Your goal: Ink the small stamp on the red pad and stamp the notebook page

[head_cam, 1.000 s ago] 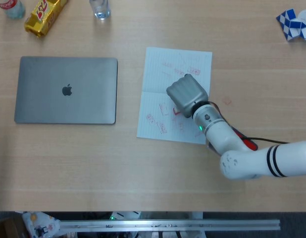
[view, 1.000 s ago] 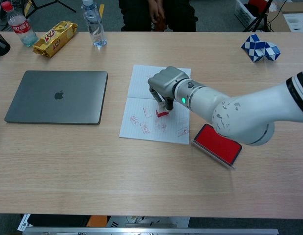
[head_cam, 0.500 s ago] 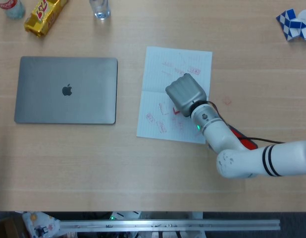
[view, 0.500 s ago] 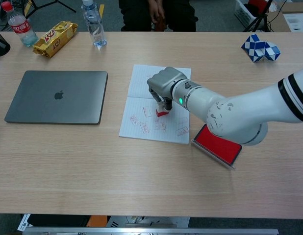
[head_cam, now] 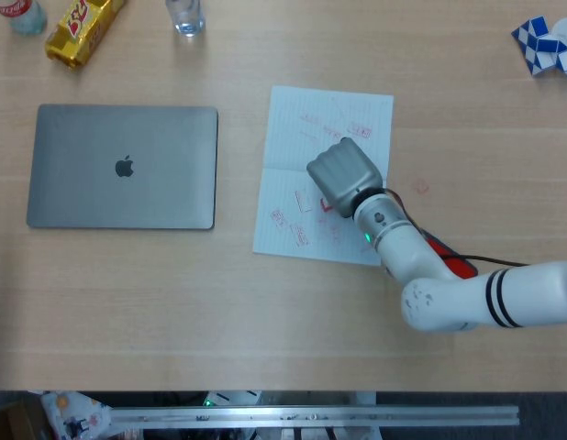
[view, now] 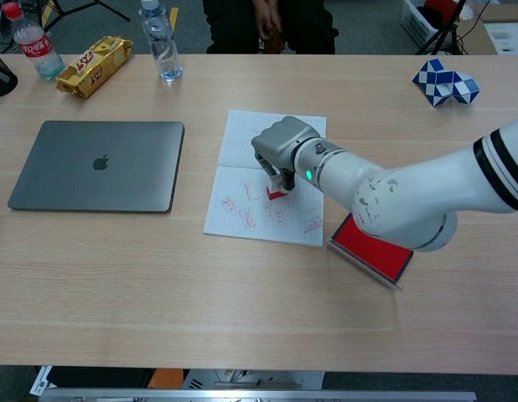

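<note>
Honestly, right hand (view: 280, 149) pinched the small stamp (view: 276, 193) on the notebook page (view: 242, 142), fingers mostly covering it.

On the white lined notebook page (view: 267, 180), the right hand (view: 280, 151) grips a small red stamp (view: 277, 193) whose base touches the sheet among faint red prints, while the flat red ink pad (view: 372, 249) lies just beside the page's lower right corner.

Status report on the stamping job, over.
Right hand holds small red stamp on white lined notebook page. Left hand not in view. Red ink pad beside page, partly hidden under right arm.
</note>
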`<state>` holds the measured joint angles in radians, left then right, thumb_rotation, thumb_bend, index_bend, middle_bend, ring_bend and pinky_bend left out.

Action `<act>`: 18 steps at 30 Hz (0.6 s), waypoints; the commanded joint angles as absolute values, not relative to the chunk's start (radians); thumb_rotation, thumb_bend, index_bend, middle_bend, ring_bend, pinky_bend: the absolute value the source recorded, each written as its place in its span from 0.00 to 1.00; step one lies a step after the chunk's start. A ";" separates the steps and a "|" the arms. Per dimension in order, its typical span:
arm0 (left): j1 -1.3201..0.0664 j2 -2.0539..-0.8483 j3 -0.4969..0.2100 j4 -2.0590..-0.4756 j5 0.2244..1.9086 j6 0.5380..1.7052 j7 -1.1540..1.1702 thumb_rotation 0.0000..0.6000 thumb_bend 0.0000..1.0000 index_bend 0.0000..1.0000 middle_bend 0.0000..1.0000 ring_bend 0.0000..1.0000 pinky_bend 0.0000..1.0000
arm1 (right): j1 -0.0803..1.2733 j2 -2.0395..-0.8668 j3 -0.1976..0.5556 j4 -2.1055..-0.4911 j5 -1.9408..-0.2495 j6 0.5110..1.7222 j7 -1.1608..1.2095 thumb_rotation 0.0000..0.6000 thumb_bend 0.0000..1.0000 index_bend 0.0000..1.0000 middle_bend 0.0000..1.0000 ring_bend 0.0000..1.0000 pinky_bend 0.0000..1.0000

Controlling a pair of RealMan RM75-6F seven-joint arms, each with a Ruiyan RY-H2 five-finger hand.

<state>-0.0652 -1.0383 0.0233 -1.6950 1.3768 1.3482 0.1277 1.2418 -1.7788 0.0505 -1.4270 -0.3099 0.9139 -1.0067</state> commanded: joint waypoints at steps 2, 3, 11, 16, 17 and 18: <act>-0.064 -1.034 0.024 -1.700 1.380 1.350 0.126 1.00 0.21 0.00 0.00 0.01 0.02 | 1.233 -1.739 0.072 -1.474 -0.320 0.920 -0.979 1.00 0.49 0.88 0.73 0.61 0.37; -0.064 -1.033 0.024 -1.702 1.381 1.351 0.125 1.00 0.21 0.00 0.00 0.01 0.02 | 1.231 -1.721 0.078 -1.493 -0.322 0.921 -0.970 1.00 0.49 0.88 0.73 0.61 0.37; -0.065 -1.028 0.028 -1.716 1.391 1.350 0.130 1.00 0.21 0.00 0.00 0.01 0.02 | 1.230 -1.629 0.113 -1.559 -0.309 0.939 -0.937 1.00 0.48 0.88 0.73 0.61 0.37; -0.066 -1.028 0.029 -1.717 1.390 1.349 0.133 1.00 0.21 0.00 0.00 0.01 0.02 | 1.243 -1.636 0.107 -1.535 -0.277 0.937 -0.950 1.00 0.48 0.88 0.73 0.61 0.37; -0.066 -1.028 0.029 -1.717 1.389 1.347 0.134 1.00 0.21 0.00 0.00 0.01 0.02 | 1.247 -1.646 0.104 -1.523 -0.270 0.935 -0.955 1.00 0.48 0.88 0.73 0.61 0.37; -0.066 -1.028 0.029 -1.717 1.388 1.346 0.134 1.00 0.21 0.00 0.00 0.01 0.02 | 1.250 -1.654 0.102 -1.514 -0.266 0.934 -0.958 1.00 0.48 0.88 0.73 0.61 0.37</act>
